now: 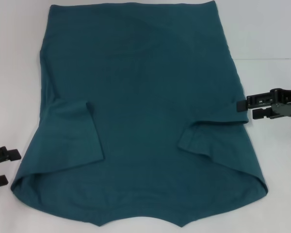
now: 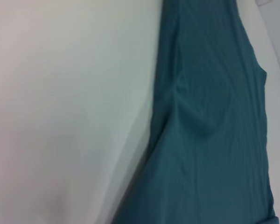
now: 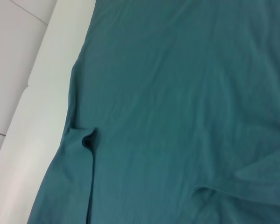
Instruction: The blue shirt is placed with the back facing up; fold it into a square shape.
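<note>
Your dark teal-blue cotton T-shirt (image 1: 140,111) lies flat on the white table (image 1: 274,29), both sleeves folded in, body folds left. Right gripper (image 1: 247,107) at its edge and left gripper (image 1: 4,167) beside it, both with fingers apart.

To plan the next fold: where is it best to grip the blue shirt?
Probably the blue shirt at its side edges: both sleeves are already folded inward. The right end effector is at the right edge, open; the left end effector waits near the left corner.

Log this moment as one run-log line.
shirt: blue shirt flat on white table, both sleeves folded inward | right gripper: open at shirt's right edge | left gripper: open, off shirt's near left corner
</note>
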Motion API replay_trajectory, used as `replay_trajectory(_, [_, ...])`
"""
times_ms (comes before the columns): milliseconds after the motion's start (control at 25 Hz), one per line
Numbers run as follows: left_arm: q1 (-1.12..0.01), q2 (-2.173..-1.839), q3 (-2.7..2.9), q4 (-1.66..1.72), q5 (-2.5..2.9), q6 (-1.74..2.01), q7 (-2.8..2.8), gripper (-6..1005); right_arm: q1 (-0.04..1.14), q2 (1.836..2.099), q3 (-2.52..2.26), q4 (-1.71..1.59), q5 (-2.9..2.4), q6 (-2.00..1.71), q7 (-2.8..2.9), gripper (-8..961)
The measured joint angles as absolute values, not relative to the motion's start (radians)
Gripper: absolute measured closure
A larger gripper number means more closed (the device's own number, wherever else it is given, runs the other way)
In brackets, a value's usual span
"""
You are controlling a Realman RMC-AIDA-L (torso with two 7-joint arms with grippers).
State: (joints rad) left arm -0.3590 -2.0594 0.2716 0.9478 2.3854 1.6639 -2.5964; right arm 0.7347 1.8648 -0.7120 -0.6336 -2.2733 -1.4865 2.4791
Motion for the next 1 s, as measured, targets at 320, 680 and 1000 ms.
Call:
replay_trajectory(320, [-0.350,-2.064,0.273,0.908,2.386,1.628,-2.588,65,0.729,1.865,-0.712,-0.634,-2.273,-1.486,2.479,151])
replay_trajectory(680, [-0.343,-2.071,0.272,0.868,2.387,1.578,-2.597,65,0.722,1.864,-0.712,-0.634,-2.273,-1.486,2.479,153])
replay_trajectory(1000, [-0.344,-2.071,0.275,0.843,2.387,1.566,-2.597,65,0.722,1.864,-0.712,-0.634,-2.273,-1.485,2.479,155])
